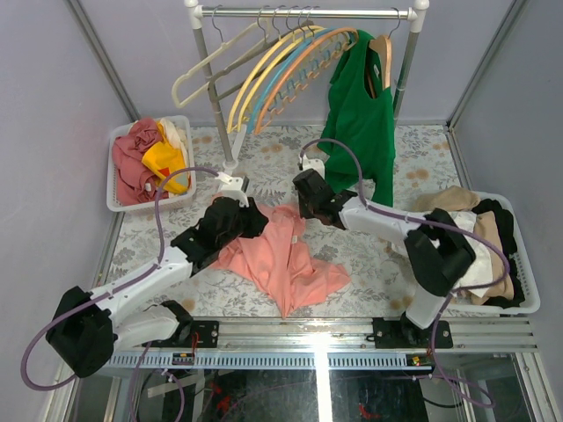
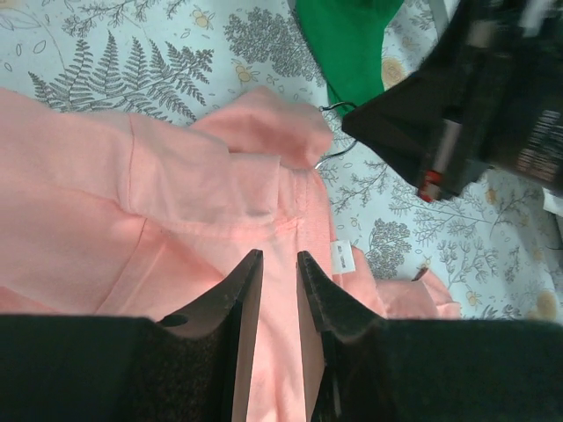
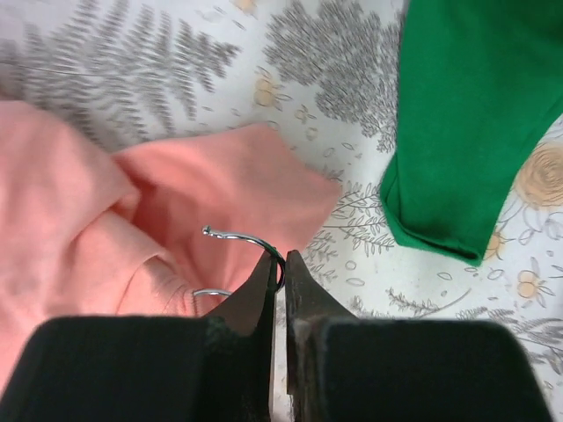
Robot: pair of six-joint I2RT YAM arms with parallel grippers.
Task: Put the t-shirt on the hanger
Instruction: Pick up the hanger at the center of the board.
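Right end effector (image 3: 278, 261) pinches hanger (image 3: 233, 236) by hook | t-shirt (image 1: 281, 259) at its 7 o'clock | left end effector (image 2: 280, 259) over shirt, grip unclear

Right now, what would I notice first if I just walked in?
A crumpled salmon-pink cloth t-shirt lies in the middle of the flowery table. The right gripper pinches a silver metal hook poking out of it. Behind, a bright green shirt hangs from the metal rail.

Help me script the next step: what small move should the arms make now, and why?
Probably raise the right gripper slightly: it is shut on the hanger by its hook, which pokes out of the t-shirt, while the left gripper is part open over the cloth near the label.
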